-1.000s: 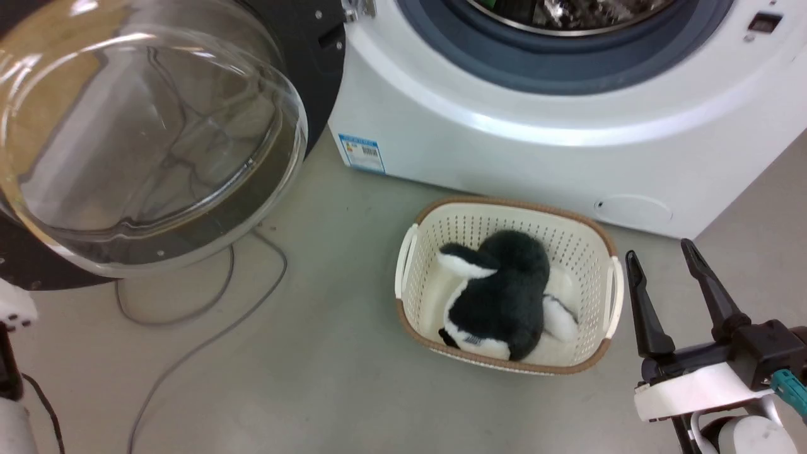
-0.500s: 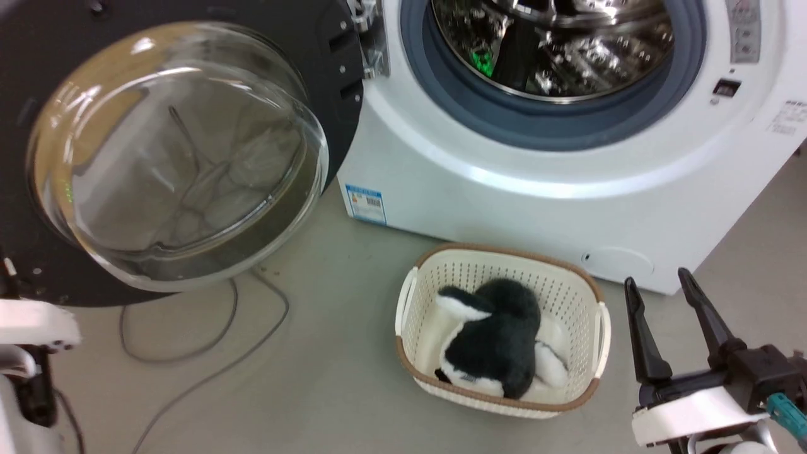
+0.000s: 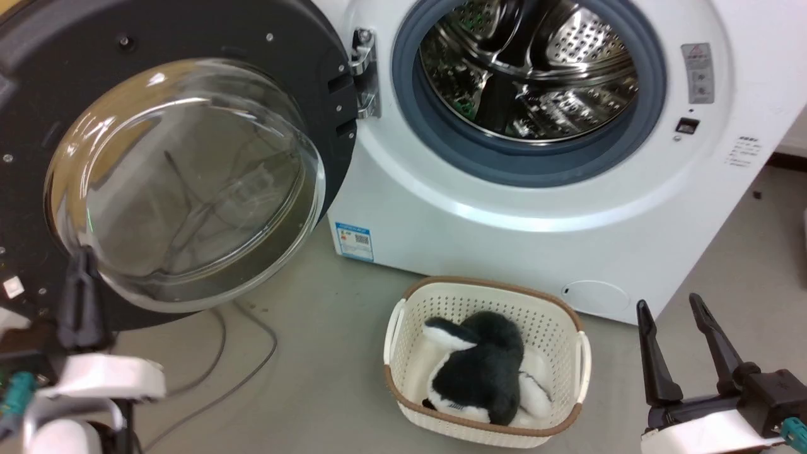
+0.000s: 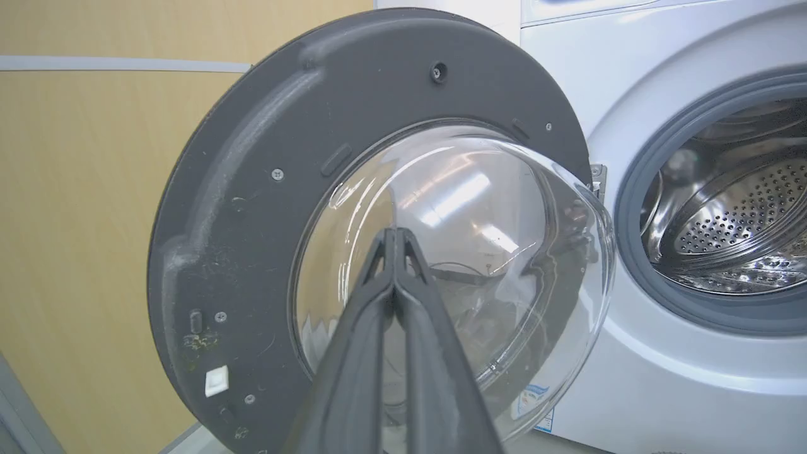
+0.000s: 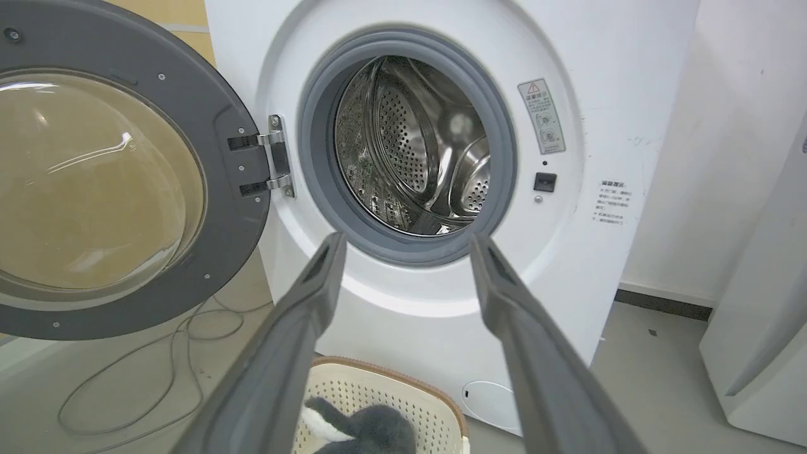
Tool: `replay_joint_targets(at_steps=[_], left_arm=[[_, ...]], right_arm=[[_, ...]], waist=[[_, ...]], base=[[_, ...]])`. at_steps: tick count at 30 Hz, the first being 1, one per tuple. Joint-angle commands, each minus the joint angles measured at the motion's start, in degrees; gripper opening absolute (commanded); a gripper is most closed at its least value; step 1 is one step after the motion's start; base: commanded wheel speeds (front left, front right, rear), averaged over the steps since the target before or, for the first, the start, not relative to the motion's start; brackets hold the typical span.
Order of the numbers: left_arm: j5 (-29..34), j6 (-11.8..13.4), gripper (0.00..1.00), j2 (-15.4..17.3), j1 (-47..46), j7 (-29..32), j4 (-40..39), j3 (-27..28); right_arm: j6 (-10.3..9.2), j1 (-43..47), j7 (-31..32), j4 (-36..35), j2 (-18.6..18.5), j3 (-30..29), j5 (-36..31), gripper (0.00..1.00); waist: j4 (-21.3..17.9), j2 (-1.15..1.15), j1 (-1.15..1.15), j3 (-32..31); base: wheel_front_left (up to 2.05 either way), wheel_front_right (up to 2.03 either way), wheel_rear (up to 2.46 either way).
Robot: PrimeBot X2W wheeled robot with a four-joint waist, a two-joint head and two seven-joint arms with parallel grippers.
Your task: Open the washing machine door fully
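The washing machine door (image 3: 189, 38) hangs wide at upper left, drum (image 3: 529, 82) bared — seemingly done — left gripper (image 3: 82, 258) clenched empty, right gripper (image 3: 668, 302) splayed empty.

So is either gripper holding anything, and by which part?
Nothing is held: left gripper shut empty before the washing machine door, right gripper open and empty.

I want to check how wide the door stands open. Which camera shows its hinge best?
The right wrist view: the metal hinge sits unobstructed, both its arms running into the washing machine door. The head view shows it from above, foreshortened. The left wrist view gives a sliver past the glass bowl.
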Motion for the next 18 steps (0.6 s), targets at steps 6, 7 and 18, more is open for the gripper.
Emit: replay_joint_targets(at_steps=[6,7,18], left_arm=[[-0.4,-0.3,1.00,-2.2,4.0,-0.2,-3.3,-2.8],[-0.5,-0.3,1.00,-2.4,4.5,-0.2,-3.8,-3.2],[-1.7,-0.7,1.00,-4.2,9.4,-0.2,-6.7,-8.1]], right_arm=[[0.03,1.5,-0.3,-0.5,0.2,-0.3,0.8,1.00],[0.03,1.6,-0.3,-0.5,0.2,-0.2,0.9,1.00],[0.03,2.3,-0.3,-1.3,0.2,-0.4,1.0,1.00]], waist=[[-2.0,0.00,0.01,-1.6],[-2.5,0.00,0.01,-1.8],[-7.7,0.00,0.01,-2.8]], base=[[0.00,0.00,0.00],[0.00,0.00,0.00],[0.00,0.00,0.00]])
